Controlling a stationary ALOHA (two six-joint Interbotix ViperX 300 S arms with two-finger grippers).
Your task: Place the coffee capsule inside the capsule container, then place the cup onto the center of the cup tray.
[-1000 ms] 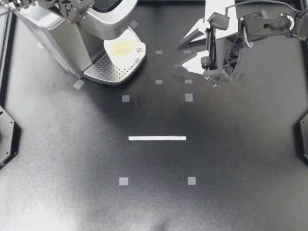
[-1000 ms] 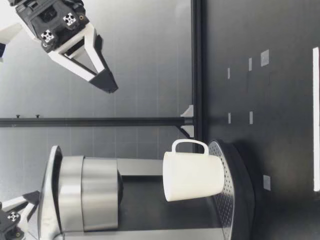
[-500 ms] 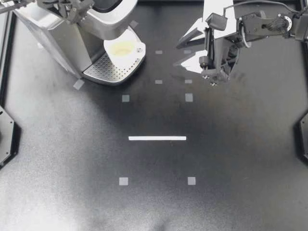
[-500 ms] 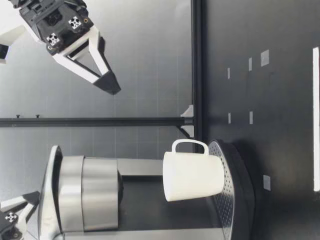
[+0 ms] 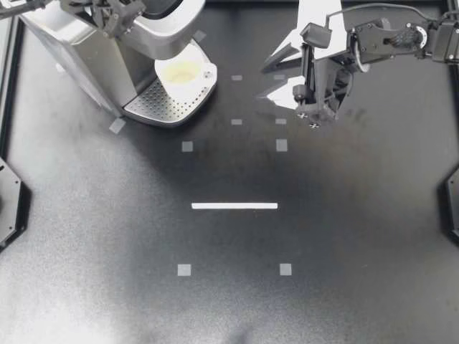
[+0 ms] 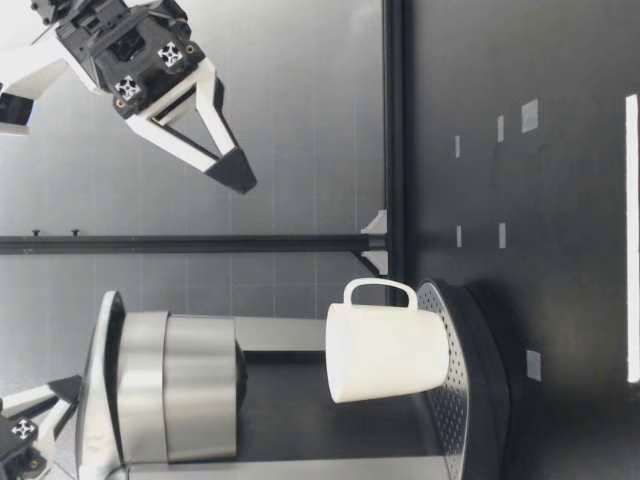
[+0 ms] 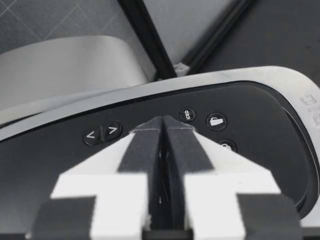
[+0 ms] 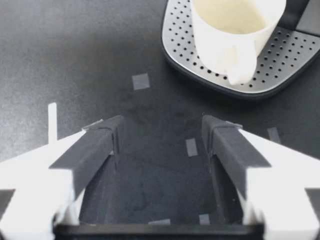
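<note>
Black matte table [image 5: 229,301]: white ceramic cup [image 5: 183,72] on perforated steel tray [image 5: 161,106], upper left; right gripper [image 5: 264,80] released (empty), left gripper [image 5: 115,18] clenched.

Left pincer [image 5: 115,18] is closed; right pincer [image 5: 267,77] hangs raised, spread wide apart.

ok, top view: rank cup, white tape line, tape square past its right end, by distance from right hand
1. cup, left of the right hand, on the cup tray.
2. white tape line, mid-table.
3. tape square, beyond the line.
</note>
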